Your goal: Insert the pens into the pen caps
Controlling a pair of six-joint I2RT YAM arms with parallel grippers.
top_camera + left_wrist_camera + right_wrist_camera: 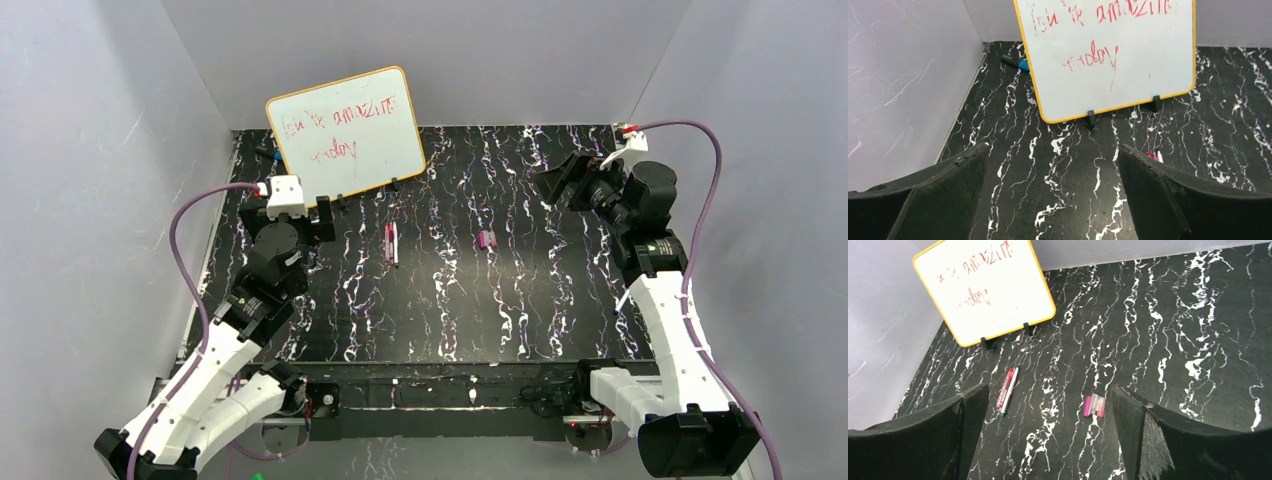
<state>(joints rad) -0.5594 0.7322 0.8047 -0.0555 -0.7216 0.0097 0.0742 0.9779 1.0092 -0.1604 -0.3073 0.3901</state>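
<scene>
Three pens lie side by side on the black marbled table, two pink-red and one white-bodied; the right wrist view shows the pens lengthwise. To their right, the magenta-pink pen caps sit close together, and the right wrist view shows the caps near my right finger. My left gripper hovers left of the pens, open and empty, with only the pen tips peeking past its right finger. Over the far right of the table, my right gripper is open and empty.
A yellow-framed whiteboard with red writing stands on small feet at the back left. A dark marker with a blue tip lies behind it by the left wall. Grey walls enclose the table on three sides.
</scene>
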